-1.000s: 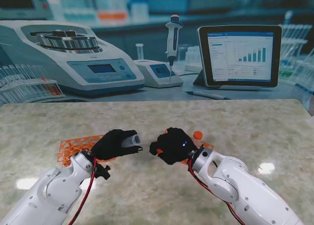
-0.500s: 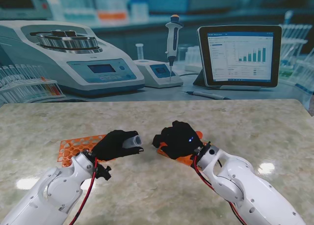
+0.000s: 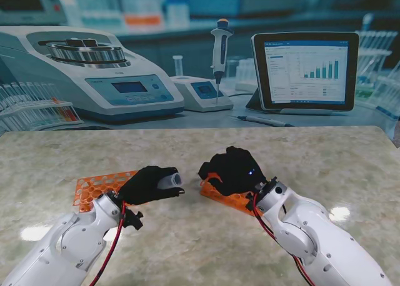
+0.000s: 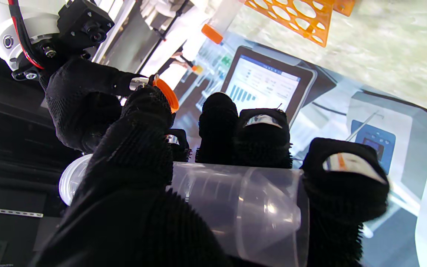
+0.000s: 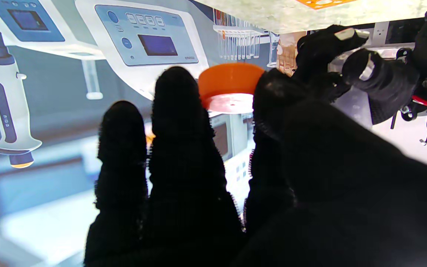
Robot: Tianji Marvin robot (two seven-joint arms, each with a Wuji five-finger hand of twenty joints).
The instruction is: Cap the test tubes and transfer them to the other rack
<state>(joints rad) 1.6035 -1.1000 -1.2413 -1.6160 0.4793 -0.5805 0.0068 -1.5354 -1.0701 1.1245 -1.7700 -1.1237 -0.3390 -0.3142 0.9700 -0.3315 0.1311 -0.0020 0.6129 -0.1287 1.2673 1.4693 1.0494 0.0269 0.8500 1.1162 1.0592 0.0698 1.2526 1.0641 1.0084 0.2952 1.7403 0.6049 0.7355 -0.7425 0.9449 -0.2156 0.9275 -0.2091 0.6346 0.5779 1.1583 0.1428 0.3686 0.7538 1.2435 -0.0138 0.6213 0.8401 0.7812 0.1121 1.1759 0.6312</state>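
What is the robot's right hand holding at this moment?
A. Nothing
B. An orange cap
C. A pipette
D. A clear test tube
B: the right wrist view shows the orange cap pinched between the black fingertips of the right hand, while the clear test tube lies in the left hand.

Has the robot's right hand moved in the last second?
Yes. The right hand has shifted to the robot's right and farther from me, judged against the orange rack under it, widening its gap from the left hand.
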